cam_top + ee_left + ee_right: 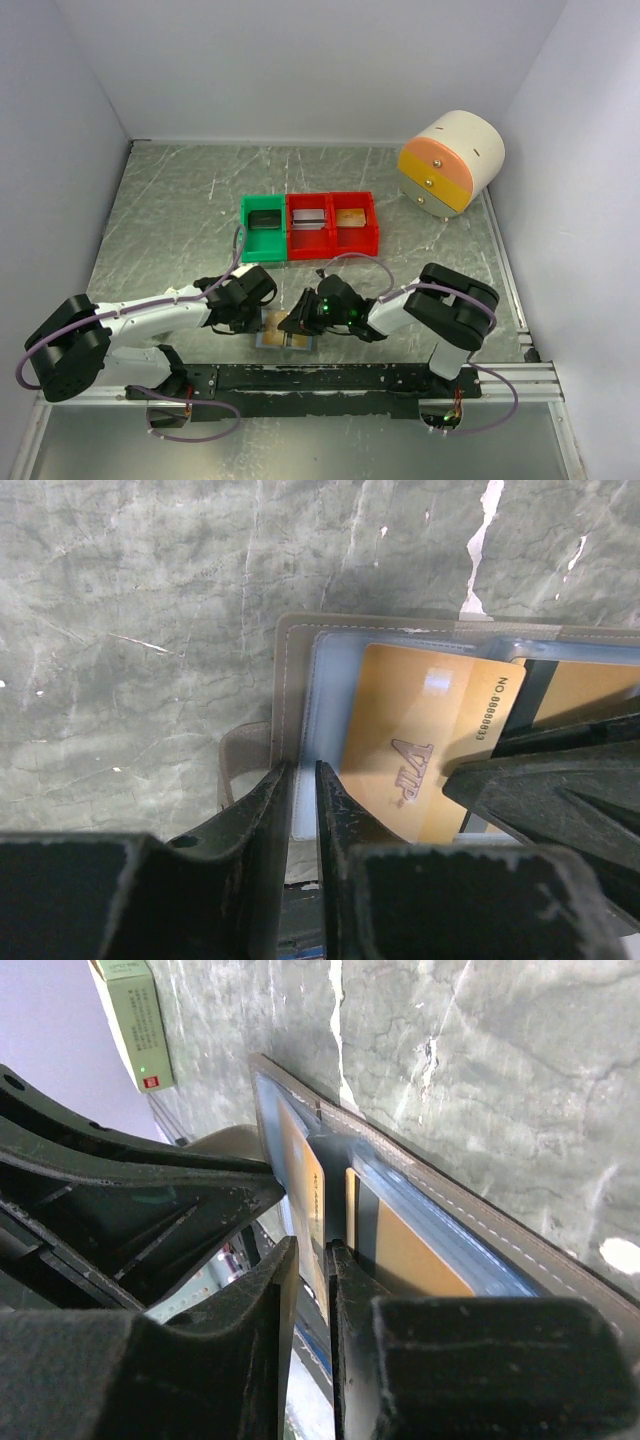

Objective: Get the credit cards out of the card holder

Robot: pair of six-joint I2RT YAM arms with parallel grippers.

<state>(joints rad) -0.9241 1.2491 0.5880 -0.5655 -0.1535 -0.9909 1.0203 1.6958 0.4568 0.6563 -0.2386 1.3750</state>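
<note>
Credit cards (272, 322) in card holder (283, 344), before bins (310, 246)

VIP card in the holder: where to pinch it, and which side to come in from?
Pinch the VIP card at its numbered long edge, the side skewed toward the fold of the card holder. Come in from the fold side, gripping its two flat faces, and pull across its width, away from the pale blue pocket. Thin and flat, it probably offers only that free edge.

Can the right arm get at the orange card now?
Probably yes: the right pincer straddles the orange card at its edge, nothing blocks it, and the left pincer pinches the card holder.
</note>
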